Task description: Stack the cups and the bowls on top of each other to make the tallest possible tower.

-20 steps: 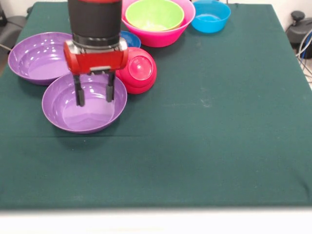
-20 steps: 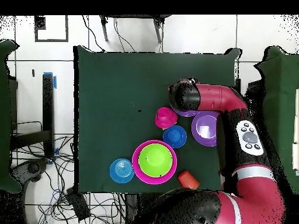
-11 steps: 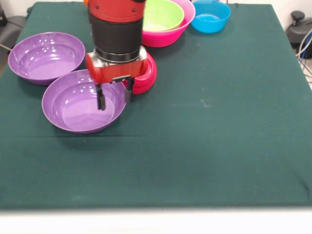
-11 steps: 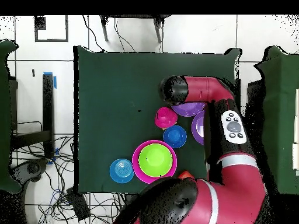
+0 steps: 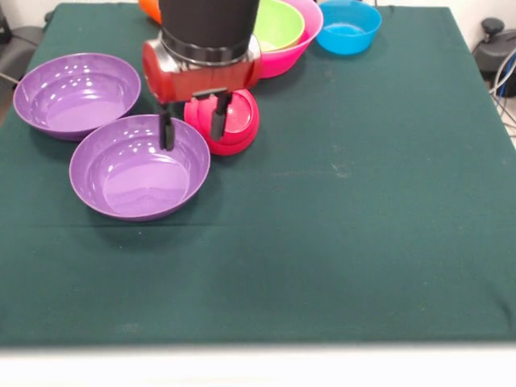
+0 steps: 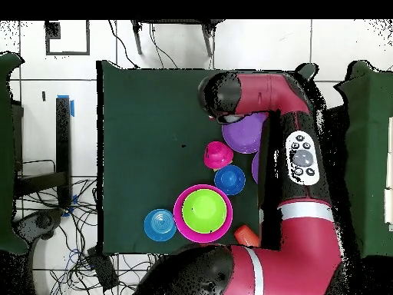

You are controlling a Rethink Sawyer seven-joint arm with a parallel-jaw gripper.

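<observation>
My gripper (image 5: 192, 122) hangs open and empty above the table. One finger is over the far rim of the nearer purple bowl (image 5: 139, 167), and the other is in front of the small crimson bowl (image 5: 234, 122), which lies upside down. A second purple bowl (image 5: 76, 90) sits behind on the left. The lime green bowl (image 5: 278, 24) rests inside the big pink bowl (image 5: 302, 44), with the light blue bowl (image 5: 348, 26) beside it. An orange cup (image 5: 149, 8) peeks out at the top edge. Overhead, the dark blue bowl (image 6: 229, 180) sits next to the crimson bowl (image 6: 217, 155). No tower stands.
Overhead, my arm (image 6: 295, 154) crosses the table's right side and hides most of one purple bowl (image 6: 255, 165). Most of the bowls crowd the half near my base. The green cloth (image 5: 363, 226) spreads wide toward the table's other edge.
My gripper has risen and shifted from over the nearer purple bowl's middle toward the crimson bowl, staying open. No bowl has moved.
</observation>
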